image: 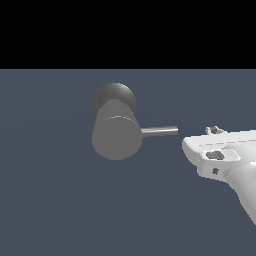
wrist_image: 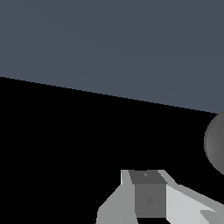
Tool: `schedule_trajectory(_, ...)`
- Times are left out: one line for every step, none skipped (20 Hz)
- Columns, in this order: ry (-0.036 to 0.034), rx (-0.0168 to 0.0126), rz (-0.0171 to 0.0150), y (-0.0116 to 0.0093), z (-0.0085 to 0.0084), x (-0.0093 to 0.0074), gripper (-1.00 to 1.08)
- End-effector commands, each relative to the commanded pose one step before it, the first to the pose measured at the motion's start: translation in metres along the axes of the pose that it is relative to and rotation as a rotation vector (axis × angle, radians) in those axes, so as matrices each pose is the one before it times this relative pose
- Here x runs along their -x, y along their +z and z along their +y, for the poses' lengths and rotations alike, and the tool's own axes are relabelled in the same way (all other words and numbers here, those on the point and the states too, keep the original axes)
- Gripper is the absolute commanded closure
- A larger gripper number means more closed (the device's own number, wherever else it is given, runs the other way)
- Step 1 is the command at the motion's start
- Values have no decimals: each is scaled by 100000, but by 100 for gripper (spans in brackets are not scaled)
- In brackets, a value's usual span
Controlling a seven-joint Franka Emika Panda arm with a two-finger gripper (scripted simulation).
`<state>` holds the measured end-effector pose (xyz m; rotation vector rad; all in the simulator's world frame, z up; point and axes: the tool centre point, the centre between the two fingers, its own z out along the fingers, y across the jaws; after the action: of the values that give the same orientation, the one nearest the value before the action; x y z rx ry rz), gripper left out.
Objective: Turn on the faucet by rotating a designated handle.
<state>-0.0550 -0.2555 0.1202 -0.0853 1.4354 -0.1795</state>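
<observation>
The gripper (image: 212, 131), grip state unclear, sits at three o'clock of the handle (image: 159, 131); approaching too high could overshoot the faucet (image: 116, 131).

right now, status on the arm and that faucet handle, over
Gripper off the exterior view's right of the handle, not touching; fingers' state unclear. Handle juts sideways from the faucet, untouched. Nothing between them.
</observation>
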Motion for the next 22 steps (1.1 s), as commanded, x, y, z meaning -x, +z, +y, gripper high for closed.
schedule_trajectory(1092,1058,975,42,817,-319,108)
schedule_trajectory(304,722,31,139,458,59,108)
schedule_trajectory(331,853,-70,185,525,125,108)
schedule_trajectory(399,843,-92,191,518,149,108)
schedule_trajectory(482,694,-29,155,439,121,108)
schedule_trajectory(599,527,82,108,356,72,108)
schedule_trajectory(731,353,215,56,273,11,108)
schedule_trajectory(896,240,343,15,226,-40,108)
schedule_trajectory(1031,176,437,-16,200,-77,108)
schedule_trajectory(1032,157,446,-31,184,-87,108)
schedule_trajectory(962,191,402,-31,187,-78,108)
schedule_trajectory(841,260,321,-21,203,-55,108)
schedule_trajectory(709,355,227,-4,233,-24,108)
schedule_trajectory(566,466,123,17,271,12,108)
schedule_trajectory(492,671,26,45,359,54,108)
schedule_trajectory(418,915,-74,75,466,98,108)
schedule_trajectory(345,1176,-160,106,584,135,108)
schedule_trajectory(282,1349,-188,122,667,142,108)
schedule_trajectory(237,1169,-97,100,588,87,108)
schedule_trajectory(236,857,34,61,449,15,108)
schedule_trajectory(287,635,170,28,358,-52,108)
schedule_trajectory(345,448,293,-2,284,-111,108)
